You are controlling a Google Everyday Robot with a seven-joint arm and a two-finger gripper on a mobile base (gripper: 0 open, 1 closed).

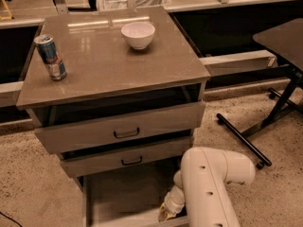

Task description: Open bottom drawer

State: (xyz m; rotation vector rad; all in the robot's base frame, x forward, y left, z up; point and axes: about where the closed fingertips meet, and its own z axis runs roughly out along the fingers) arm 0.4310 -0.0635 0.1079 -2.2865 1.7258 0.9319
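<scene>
Speckled floor, gripper at bottom drawer

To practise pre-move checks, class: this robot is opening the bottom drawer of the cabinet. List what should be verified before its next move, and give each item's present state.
1. Bottom drawer pulled out, flat inside showing: ok.
2. Gripper down at the drawer's front right: ok.
3. Drawer's handle in view: not ok, hidden.
4. Can upright on the cabinet top: ok.
5. Bowl upright, away from the top's edges: ok.
6. Floor in front of the drawer free: cannot tell, out of frame.
</scene>
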